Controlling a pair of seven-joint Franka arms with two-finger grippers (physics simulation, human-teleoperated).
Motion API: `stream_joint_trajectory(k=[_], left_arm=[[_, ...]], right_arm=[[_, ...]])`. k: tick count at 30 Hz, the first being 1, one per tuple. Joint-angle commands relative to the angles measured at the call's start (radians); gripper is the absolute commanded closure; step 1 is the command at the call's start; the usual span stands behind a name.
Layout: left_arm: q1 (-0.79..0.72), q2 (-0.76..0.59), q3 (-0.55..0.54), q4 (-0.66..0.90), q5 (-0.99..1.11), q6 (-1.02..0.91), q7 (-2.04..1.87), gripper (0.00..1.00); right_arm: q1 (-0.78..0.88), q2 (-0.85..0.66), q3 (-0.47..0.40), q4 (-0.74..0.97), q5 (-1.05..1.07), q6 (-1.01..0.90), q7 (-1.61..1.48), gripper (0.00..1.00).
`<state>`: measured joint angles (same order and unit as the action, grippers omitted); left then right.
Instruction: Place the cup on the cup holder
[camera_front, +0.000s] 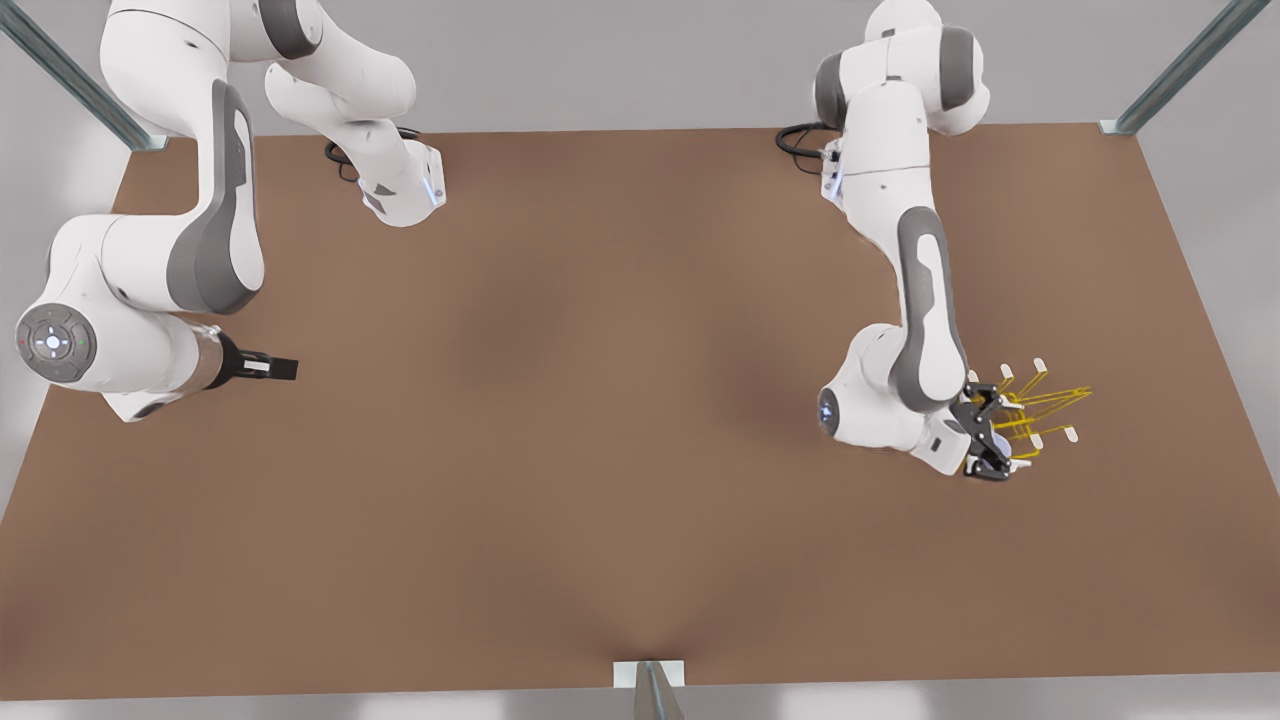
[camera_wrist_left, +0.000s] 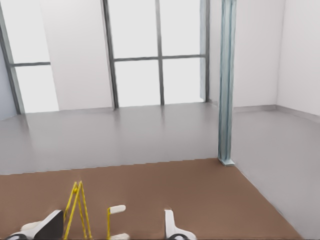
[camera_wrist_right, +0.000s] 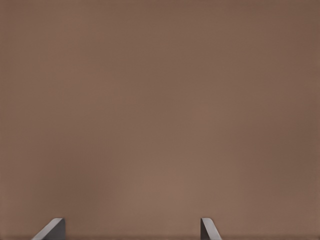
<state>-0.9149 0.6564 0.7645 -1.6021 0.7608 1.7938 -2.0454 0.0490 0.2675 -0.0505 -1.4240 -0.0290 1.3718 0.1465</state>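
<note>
Left gripper (camera_front: 985, 440) at cup holder (camera_front: 1040, 405), right gripper (camera_front: 285, 368) waiting over table (camera_front: 600, 450)

Evenly lit, soft and diffuse, with no glare on the brown bench (camera_front: 600, 400). Faint, blurred darker patches on the bench, mid-surface. Bright white windows (camera_wrist_left: 160, 50) washed out in the left wrist view. Soft edges throughout; wire prongs slightly smeared.

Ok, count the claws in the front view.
2: the left claw is at the rack on the front view's right; the right claw waits over the table on the front view's left.
</note>
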Motion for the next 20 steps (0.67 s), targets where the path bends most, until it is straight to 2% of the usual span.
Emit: stream_joint_trajectory(k=[1,2,3,4,5,6,7,9,10,15,18,20], left_arm=[[-0.019,-0.064,0.002,0.305,-0.484,-0.501,1.189,0.00],[0.054,-0.066,0.004,0.474,-0.656,-0.641,1.570,0.00],[0.131,-0.066,-0.002,0.612,-0.698,-0.780,2.012,0.00],[0.233,-0.153,-0.092,0.639,-0.770,-0.818,2.197,0.00],[0.385,-0.217,-0.334,0.633,-0.775,-0.820,2.184,0.00],[0.613,-0.345,-0.715,0.518,-0.775,-0.685,1.834,0.00],[0.699,-0.475,-0.818,0.302,-0.770,-0.499,1.766,0.00],[0.739,-0.477,-0.820,0.298,-0.747,-0.562,2.010,0.00],[0.739,-0.462,-0.820,0.337,-0.753,-0.613,2.009,0.00],[0.748,-0.432,-0.815,0.338,-0.752,-0.649,2.007,0.00],[0.743,-0.425,-0.780,0.341,-0.758,-0.893,2.029,0.00],[0.740,-0.411,-0.786,0.406,-0.761,-0.795,2.018,0.00]], right_arm=[[0.000,-0.001,0.000,0.000,0.000,0.000,-0.001,0.00],[0.000,-0.001,0.000,0.000,0.000,0.000,0.001,0.00],[0.000,-0.001,0.000,0.000,0.000,0.000,0.001,0.00],[0.002,-0.001,0.000,0.000,0.001,0.000,0.001,0.00],[0.000,-0.001,0.000,0.000,0.001,0.000,0.001,0.00],[0.002,-0.001,0.000,0.000,0.001,0.000,0.001,0.00],[0.000,-0.001,0.000,0.000,0.001,0.000,-0.001,0.00],[0.002,-0.001,0.000,0.000,0.001,0.000,-0.001,0.00],[0.000,-0.001,0.000,0.000,0.001,0.000,-0.001,0.00],[0.000,-0.001,0.000,0.000,0.003,0.000,-0.001,0.00],[0.011,0.009,0.000,0.000,0.007,0.000,0.001,0.00],[0.015,0.007,0.004,0.010,0.009,-0.002,0.002,0.00]])
